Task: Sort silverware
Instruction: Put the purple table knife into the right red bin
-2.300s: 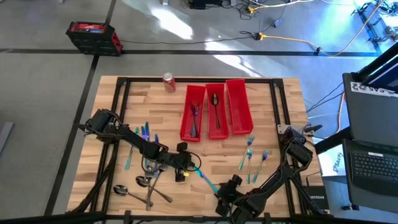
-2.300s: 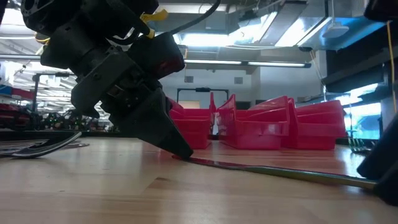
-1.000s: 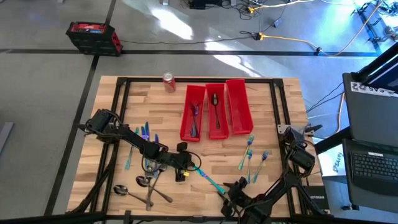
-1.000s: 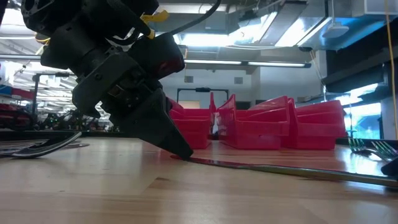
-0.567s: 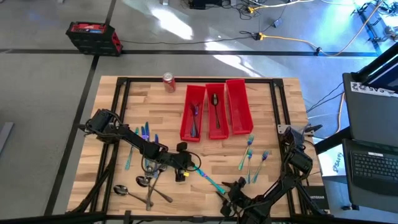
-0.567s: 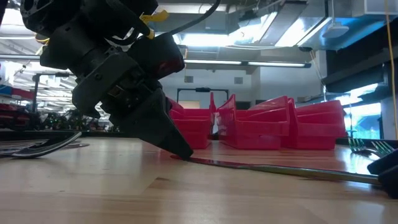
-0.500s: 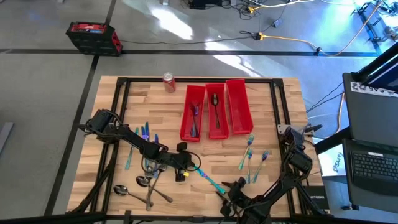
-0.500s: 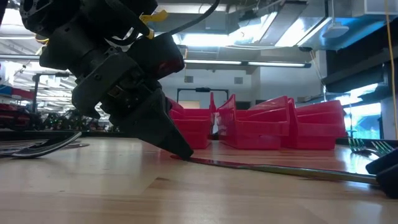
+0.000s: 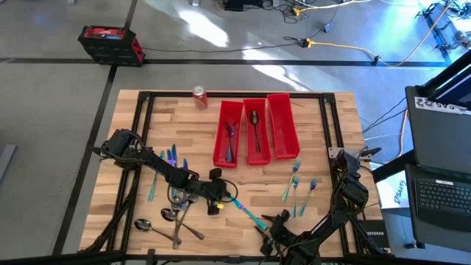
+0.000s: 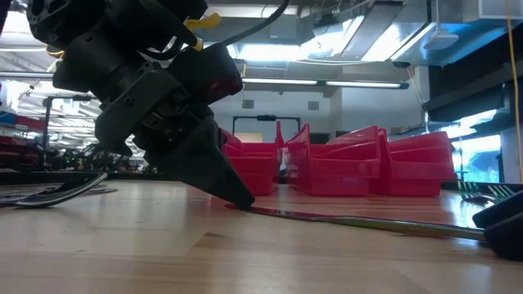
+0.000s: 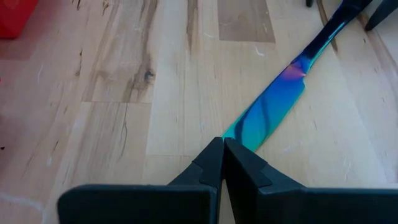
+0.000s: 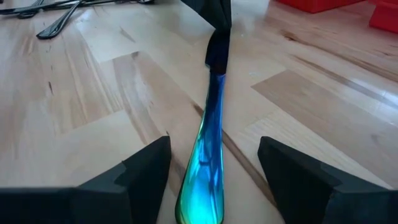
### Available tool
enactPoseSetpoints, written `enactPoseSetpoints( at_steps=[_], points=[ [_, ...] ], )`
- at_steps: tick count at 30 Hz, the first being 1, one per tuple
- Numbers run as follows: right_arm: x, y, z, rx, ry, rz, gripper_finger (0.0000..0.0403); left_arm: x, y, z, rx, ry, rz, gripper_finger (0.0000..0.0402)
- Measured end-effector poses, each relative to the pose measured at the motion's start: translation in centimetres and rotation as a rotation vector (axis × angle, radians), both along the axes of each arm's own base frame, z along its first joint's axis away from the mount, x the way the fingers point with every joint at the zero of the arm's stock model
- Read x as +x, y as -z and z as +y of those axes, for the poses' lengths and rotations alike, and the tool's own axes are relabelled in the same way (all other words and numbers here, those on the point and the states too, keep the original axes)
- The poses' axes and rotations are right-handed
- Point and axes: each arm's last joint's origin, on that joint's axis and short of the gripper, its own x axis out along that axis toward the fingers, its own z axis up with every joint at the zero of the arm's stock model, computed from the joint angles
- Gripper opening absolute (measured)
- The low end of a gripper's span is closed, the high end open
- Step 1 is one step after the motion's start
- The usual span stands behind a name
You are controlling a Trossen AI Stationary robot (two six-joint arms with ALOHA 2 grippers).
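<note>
Currently the left gripper (image 9: 224, 197) sits low at the middle of the table (image 9: 324, 154), fingers (image 11: 239, 168) pressed together on the blade tip of an iridescent teal-blue knife (image 9: 246, 210); the knife lies flat on the wood, running diagonally from the left gripper toward the table's near edge; in the left wrist view the blade (image 11: 270, 112) extends diagonally to the upper right from the closed fingertips.

The right gripper (image 9: 269, 227) is at the near edge of the table, at the knife's handle end; its fingers (image 12: 140, 171) are spread wide, one on each side of the handle (image 12: 205, 168), not touching it; the low view shows the knife (image 10: 359, 222) flat on the surface between the two grippers.

Remaining silverware: a group of forks (image 9: 298, 184) lies right of centre, apart from both grippers; a cluster of spoons (image 9: 173, 221) lies at the near left; several teal pieces (image 9: 171, 156) lie left, beside the left arm.

Three red bins (image 9: 274, 121) stand side by side at the far centre; the left bin holds iridescent pieces (image 9: 229, 140); the middle bin holds a dark spoon (image 9: 254, 126); a red soda can (image 9: 199, 97) stands upright at the far left of the bins.
</note>
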Motion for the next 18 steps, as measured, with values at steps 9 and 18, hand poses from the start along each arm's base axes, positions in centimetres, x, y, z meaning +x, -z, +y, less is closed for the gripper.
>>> enactPoseSetpoints(
  at_steps=[9, 18],
  points=[
    [0.02, 0.03, -0.05, -0.002, 0.002, 0.001, 0.0198, 0.03, -0.01, 0.04, 0.001, 0.000, -0.002, 0.0000],
    [-0.06, 0.03, -0.20, -0.014, 0.006, 0.017, 0.0181, 0.03, -0.01, 0.05, 0.001, -0.003, -0.002, 0.0000]
  ],
)
